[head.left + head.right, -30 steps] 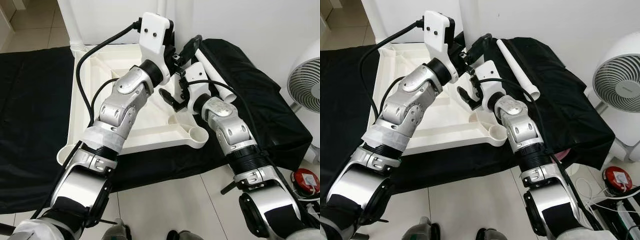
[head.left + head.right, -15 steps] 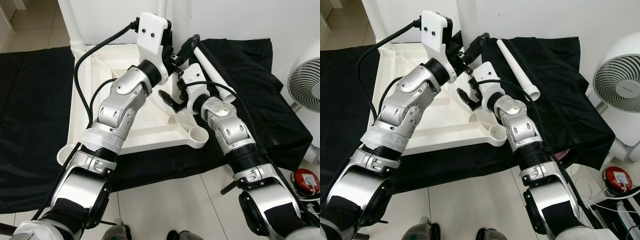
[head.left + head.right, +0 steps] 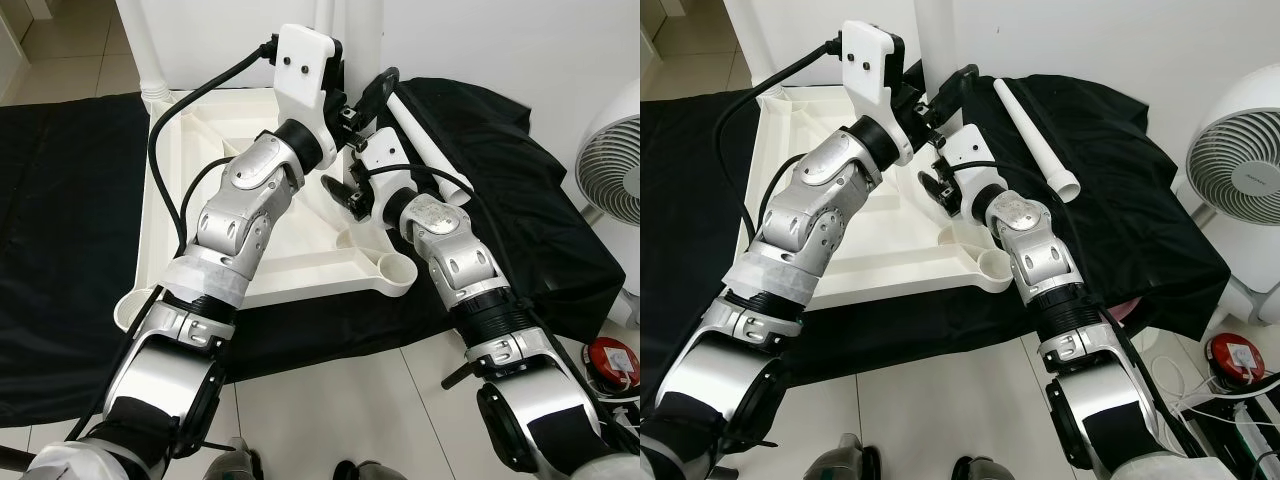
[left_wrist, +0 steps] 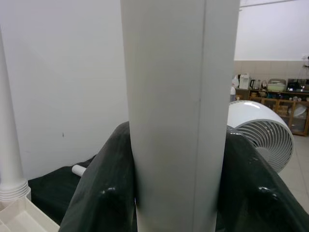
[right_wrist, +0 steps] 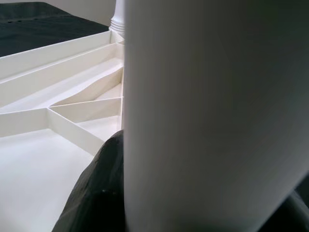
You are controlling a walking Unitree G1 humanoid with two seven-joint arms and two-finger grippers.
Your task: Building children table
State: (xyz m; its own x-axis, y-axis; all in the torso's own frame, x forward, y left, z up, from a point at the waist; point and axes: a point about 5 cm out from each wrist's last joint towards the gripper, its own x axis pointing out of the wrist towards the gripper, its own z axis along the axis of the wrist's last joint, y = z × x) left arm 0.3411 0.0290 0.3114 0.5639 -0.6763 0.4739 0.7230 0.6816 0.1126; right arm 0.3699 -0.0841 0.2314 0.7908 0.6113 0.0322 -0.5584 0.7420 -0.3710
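Two claws, left claw (image 3: 362, 100) and right claw (image 3: 345, 195), clamp one upright white leg (image 4: 179, 111).

Both arms crowd the tabletop's (image 3: 300, 270) far right corner; its left ribbed bays lie open.

1. I see a white ribbed tabletop (image 3: 300, 265) lying on a black cloth (image 3: 60, 250).
2. White table leg (image 3: 1035, 137) on the black cloth, far right.
3. My arms are silver; the left gripper (image 3: 362, 100) and right gripper (image 3: 345, 195) have black fingers.
4. White fan (image 3: 1240, 165) at the right, red item (image 3: 1237, 358) near right.
5. Pale tiled floor (image 3: 330, 410).
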